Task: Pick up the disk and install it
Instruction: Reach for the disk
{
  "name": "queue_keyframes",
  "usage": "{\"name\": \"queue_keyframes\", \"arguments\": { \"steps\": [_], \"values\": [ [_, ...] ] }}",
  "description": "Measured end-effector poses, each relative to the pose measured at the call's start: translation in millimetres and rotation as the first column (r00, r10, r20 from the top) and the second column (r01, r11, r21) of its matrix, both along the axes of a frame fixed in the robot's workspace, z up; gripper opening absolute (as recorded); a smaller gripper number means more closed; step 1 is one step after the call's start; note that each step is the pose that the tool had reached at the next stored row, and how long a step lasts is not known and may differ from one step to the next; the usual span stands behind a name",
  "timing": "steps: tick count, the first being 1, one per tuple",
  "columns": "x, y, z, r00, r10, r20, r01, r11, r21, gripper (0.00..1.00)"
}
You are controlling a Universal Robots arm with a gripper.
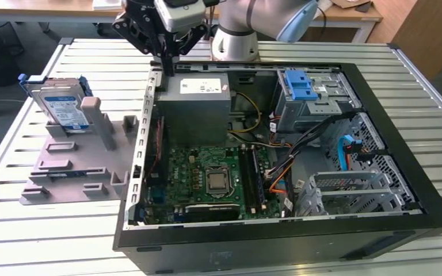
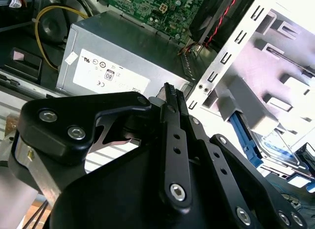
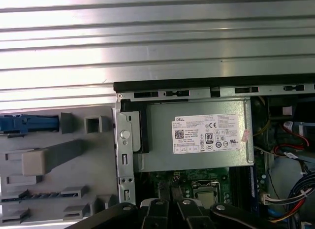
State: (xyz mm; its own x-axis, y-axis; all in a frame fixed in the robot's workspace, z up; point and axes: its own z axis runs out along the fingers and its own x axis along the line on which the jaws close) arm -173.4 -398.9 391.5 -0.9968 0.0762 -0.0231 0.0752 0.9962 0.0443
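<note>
Exterior view: the gripper [image 1: 167,68] points straight down beside the power supply [image 1: 198,106] (closed, empty), well apart from the disk [image 1: 62,107].

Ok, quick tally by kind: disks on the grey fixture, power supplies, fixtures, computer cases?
Disk: 1
Power supply: 1
Grey fixture: 1
Computer case: 1
Total: 4

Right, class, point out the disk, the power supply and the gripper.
Disk [image 1: 60,107]: exterior view, on its label.
Power supply [image 1: 196,114]: exterior view, on its grey face.
Gripper [image 1: 167,69]: exterior view, between its fingertips.
</note>
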Motion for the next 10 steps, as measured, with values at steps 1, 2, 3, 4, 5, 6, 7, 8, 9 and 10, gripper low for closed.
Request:
{"name": "queue_keyframes", "arguments": {
  "steps": [1, 2, 3, 4, 5, 6, 7, 8, 9, 10],
  "values": [
    [-0.6, 0.0, 0.0, 1.0000, 0.000, 0.0000, 0.000, 1.0000, -0.0001, 0.15],
    [-1.1, 0.0, -0.1, 1.0000, 0.000, -0.0001, 0.000, 1.0000, -0.0001, 0.15],
    [-1.7, 0.0, -0.1, 1.0000, 0.000, 0.0000, 0.000, 1.0000, 0.0000, 0.15],
    [-2.2, 0.0, -0.2, 1.0000, 0.000, 0.0000, 0.000, 1.0000, 0.0000, 0.15],
    [-2.8, 0.0, -0.2, 1.0000, 0.000, 0.0000, 0.000, 1.0000, 0.0000, 0.15],
    [-3.3, 0.0, -0.2, 1.0000, 0.000, 0.0000, 0.000, 1.0000, 0.0000, 0.15],
    [-3.9, 0.0, -0.3, 1.0000, 0.000, 0.0000, 0.000, 1.0000, 0.0000, 0.15],
    [-4.4, 0.0, -0.3, 1.0000, 0.000, -0.0001, 0.000, 1.0000, 0.0000, 0.15],
    [-5.0, 0.0, -0.4, 1.0000, 0.000, -0.0001, 0.000, 1.0000, 0.0000, 0.15],
    [-5.5, 0.0, -0.4, 1.0000, 0.000, 0.0000, 0.000, 1.0000, 0.0000, 0.15]
  ]
}}
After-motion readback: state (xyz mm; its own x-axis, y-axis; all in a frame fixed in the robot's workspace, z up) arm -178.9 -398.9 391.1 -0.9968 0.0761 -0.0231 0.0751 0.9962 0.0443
